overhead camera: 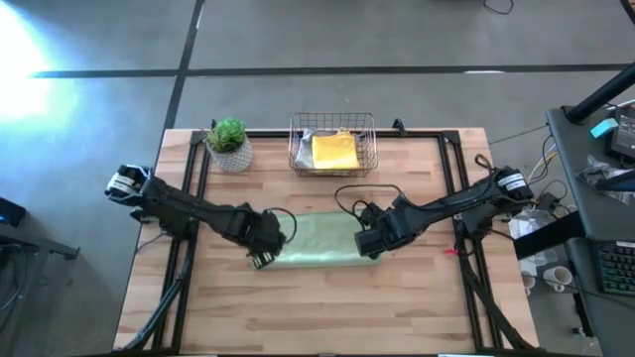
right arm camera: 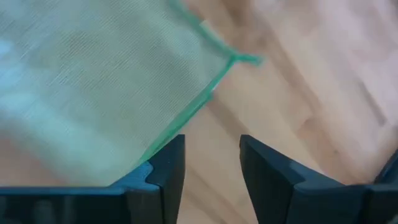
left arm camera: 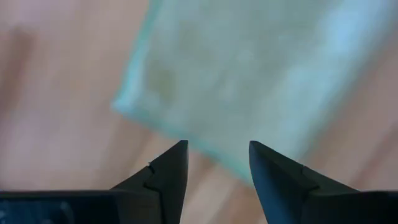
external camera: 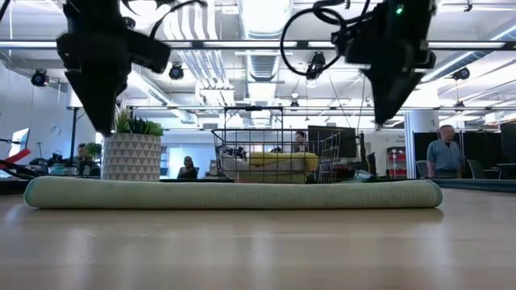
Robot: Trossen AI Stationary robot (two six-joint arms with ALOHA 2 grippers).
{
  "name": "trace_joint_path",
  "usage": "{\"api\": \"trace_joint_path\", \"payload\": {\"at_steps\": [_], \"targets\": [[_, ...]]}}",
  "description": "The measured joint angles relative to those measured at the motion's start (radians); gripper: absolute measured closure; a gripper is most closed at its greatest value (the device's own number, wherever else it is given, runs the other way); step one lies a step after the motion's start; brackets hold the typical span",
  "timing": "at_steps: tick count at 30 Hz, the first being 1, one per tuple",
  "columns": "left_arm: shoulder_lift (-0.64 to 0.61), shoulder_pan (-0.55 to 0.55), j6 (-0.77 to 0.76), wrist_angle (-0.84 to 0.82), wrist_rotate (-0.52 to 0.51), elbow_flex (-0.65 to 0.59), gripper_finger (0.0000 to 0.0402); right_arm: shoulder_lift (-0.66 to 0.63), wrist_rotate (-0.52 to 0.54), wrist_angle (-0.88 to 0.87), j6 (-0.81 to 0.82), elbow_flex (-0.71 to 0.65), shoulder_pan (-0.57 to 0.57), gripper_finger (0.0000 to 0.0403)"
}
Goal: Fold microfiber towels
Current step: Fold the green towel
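A pale sage green towel (overhead camera: 317, 240) lies folded into a long flat strip on the middle of the table; it also shows in the low view (external camera: 234, 195). My left gripper (overhead camera: 260, 260) hangs open above the strip's left end (left arm camera: 249, 68), clear of it in the low view (external camera: 103, 129). My right gripper (overhead camera: 367, 248) hangs open above the strip's right end, over a corner (right arm camera: 233, 59), and is also clear of it (external camera: 385, 121). A yellow towel (overhead camera: 335, 151) lies folded in the wire basket (overhead camera: 296, 124). The other towels do not show clearly.
The wire basket stands at the table's far middle, and a potted plant (overhead camera: 229, 144) in a white pot stands to its left. Bare wood table (overhead camera: 317, 307) lies toward the near edge. In the low view, people (external camera: 443, 153) show in the room behind.
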Motion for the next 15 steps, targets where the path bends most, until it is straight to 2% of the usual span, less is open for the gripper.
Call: {"api": "trace_joint_path", "payload": {"at_steps": [4,8,15], "targets": [[0.0,-0.057,0.0,0.205,0.002,-0.019,0.0247,-0.003,-0.065,0.027,-0.008,-0.018,0.039,0.027],[0.001,-0.084,-0.01,0.407,0.001,-0.08,0.0247,-0.002,-0.143,0.186,-0.008,-0.081,0.074,0.0286],[0.001,-0.086,-0.097,0.547,-0.002,-0.223,0.026,-0.001,-0.169,0.476,-0.008,-0.199,0.087,0.0358]]}}
